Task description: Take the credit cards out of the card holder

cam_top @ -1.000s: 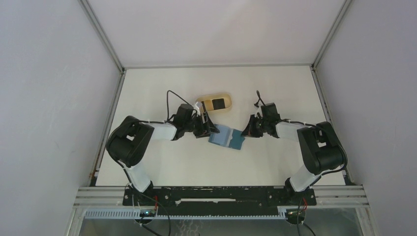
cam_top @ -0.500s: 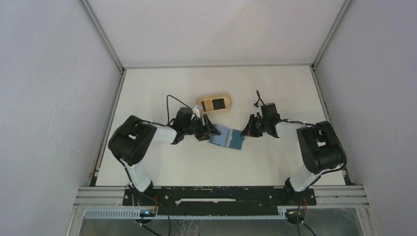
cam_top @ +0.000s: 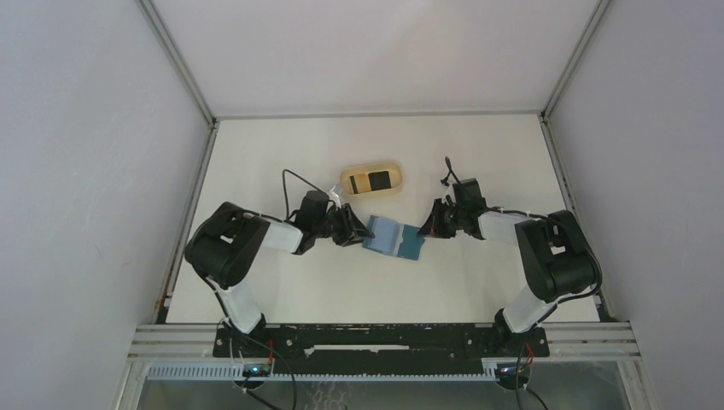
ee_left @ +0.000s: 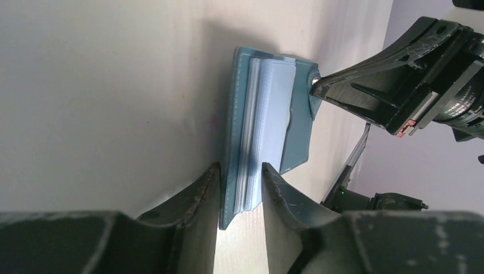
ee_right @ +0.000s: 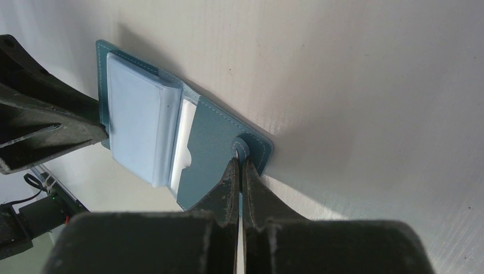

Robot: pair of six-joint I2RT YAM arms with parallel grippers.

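The teal-blue card holder (cam_top: pixel 394 239) lies open on the table, its light-blue sleeves (ee_right: pixel 137 123) stacked on its left half. A white card edge (ee_right: pixel 184 137) shows in the teal pocket. A black card (cam_top: pixel 377 180) lies in the tan tray (cam_top: pixel 348 182). My left gripper (cam_top: pixel 357 231) has its jaws on either side of the holder's left end (ee_left: pixel 231 114), touching the cover and the sleeve stack. It shows in its wrist view (ee_left: pixel 240 171). My right gripper (cam_top: pixel 429 229) is shut on the holder's closure tab (ee_right: pixel 251 149), pinning it low at the table.
The tan rounded tray sits just behind the holder, near my left gripper. Metal frame rails (cam_top: pixel 175 213) border the white table on both sides and at the back. My two grippers face each other with only the holder between them.
My left gripper has partly closed its jaws at the holder's left end. My right gripper and the holder have not moved.
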